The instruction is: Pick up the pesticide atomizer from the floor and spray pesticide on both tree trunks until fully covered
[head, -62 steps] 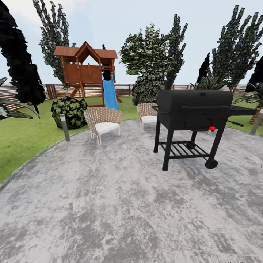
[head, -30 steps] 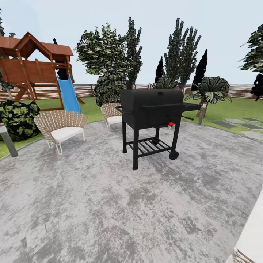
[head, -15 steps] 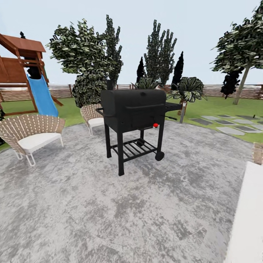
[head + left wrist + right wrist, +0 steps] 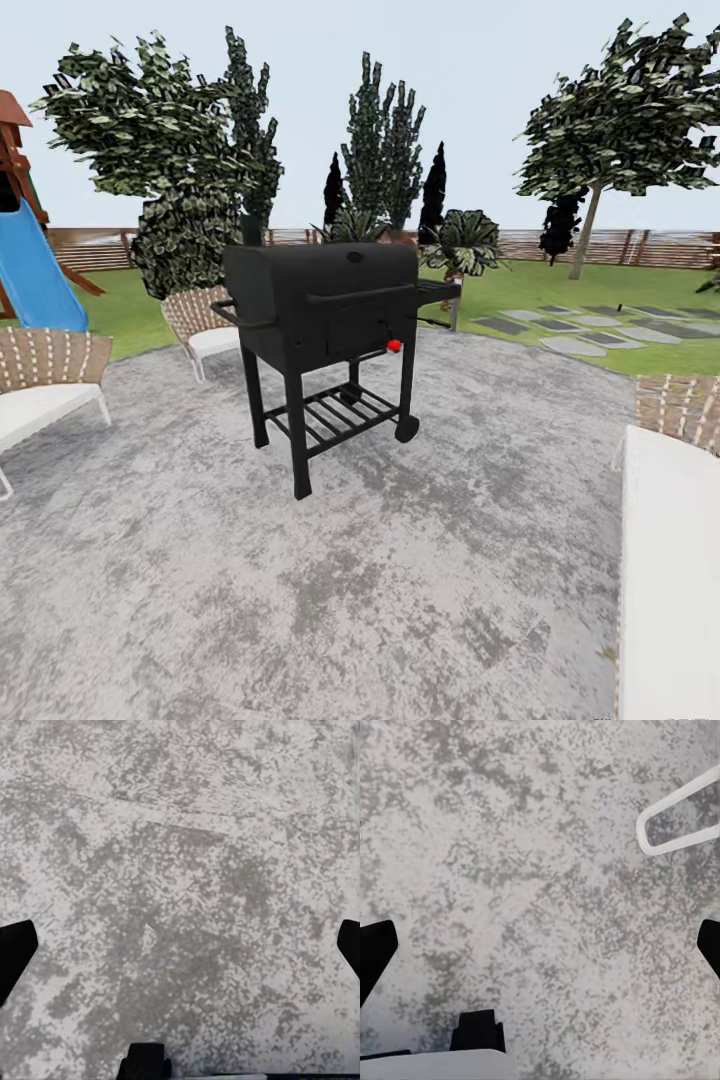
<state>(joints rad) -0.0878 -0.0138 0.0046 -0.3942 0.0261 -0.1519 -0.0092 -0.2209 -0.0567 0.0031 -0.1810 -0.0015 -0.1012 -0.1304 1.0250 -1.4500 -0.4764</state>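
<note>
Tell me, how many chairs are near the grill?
3: one wicker chair behind the black grill, one at the left edge, one partly cut off at the right edge. Others may be hidden.

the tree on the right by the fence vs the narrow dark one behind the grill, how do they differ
The tree on the right has a bare, slightly leaning grey-brown trunk and a broad spreading canopy high up; the narrow dark tree is a slim, near-black column with foliage down its whole visible length. The right tree's leaves are mottled green and pale; the narrow tree's are uniformly dark. Both stand on the lawn near the wooden fence.
</note>
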